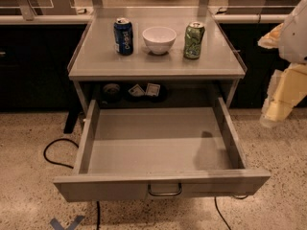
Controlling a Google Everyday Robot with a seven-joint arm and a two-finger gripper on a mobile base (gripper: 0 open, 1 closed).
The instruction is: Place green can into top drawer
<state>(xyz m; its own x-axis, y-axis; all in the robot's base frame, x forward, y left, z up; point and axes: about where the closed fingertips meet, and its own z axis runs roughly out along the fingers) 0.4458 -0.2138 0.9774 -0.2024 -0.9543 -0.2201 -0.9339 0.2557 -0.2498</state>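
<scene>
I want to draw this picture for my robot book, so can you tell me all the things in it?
green can: one, green with a silver top, standing on the table, right of the bowl
blue can: one, blue, standing on the table, left of the bowl
bowl: one, white, between the two cans
table: one, grey, in the middle
top drawer: one, grey, pulled open under the table
handle: one, silver, on the drawer front
small items: a few, dark and pale, on the shelf behind the drawer; too dim to name
cable: one, black, on the speckled floor, left
gripper: one, pale yellow, at the right edge, away from the cans
</scene>
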